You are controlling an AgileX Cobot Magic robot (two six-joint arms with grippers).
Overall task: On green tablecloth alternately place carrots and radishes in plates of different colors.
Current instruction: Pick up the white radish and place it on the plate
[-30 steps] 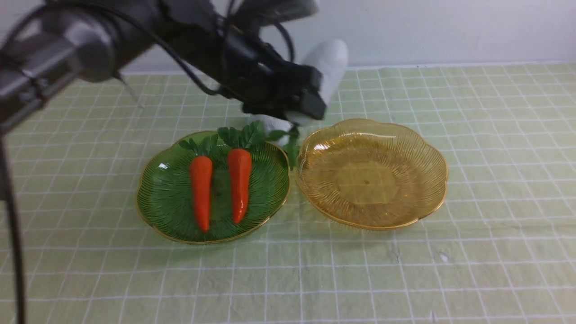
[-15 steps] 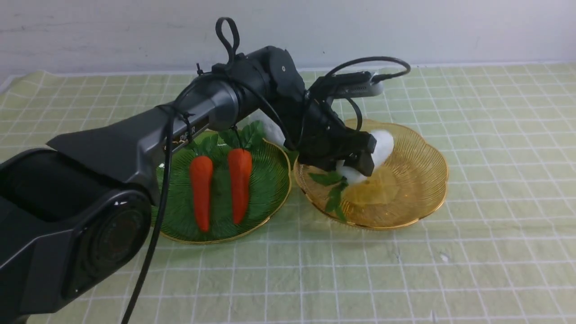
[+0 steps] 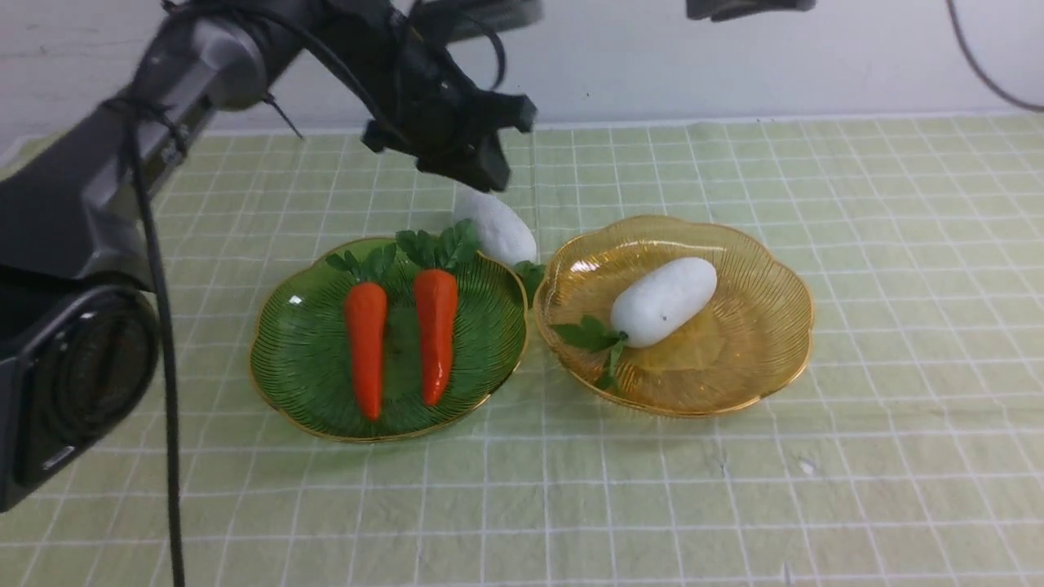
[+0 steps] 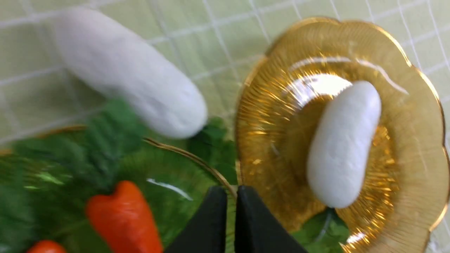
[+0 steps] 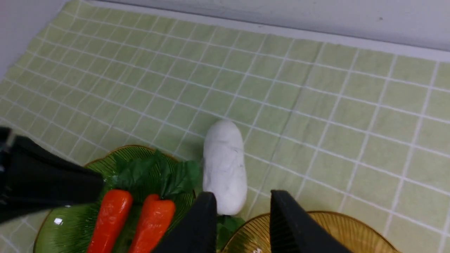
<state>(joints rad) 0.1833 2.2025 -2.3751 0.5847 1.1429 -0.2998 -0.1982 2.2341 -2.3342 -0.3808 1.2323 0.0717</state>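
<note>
Front view | black left jaws (image 3: 495,175): closed, empty | black right jaws (image 5: 242,196): parted, empty | plump white oblong radish (image 3: 665,302) rests in scalloped amber plastic plate (image 3: 767,359)

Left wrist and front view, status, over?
Left gripper shut, empty; right gripper open, empty. Both carrots on green plate, one radish in amber plate. Second radish off plates.

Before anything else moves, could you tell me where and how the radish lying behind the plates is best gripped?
I'd grip the radish around its plump white middle, fingers across its narrower width, coming from above: it lies lengthwise on the cloth, and its leaves tuck between the plates.
</note>
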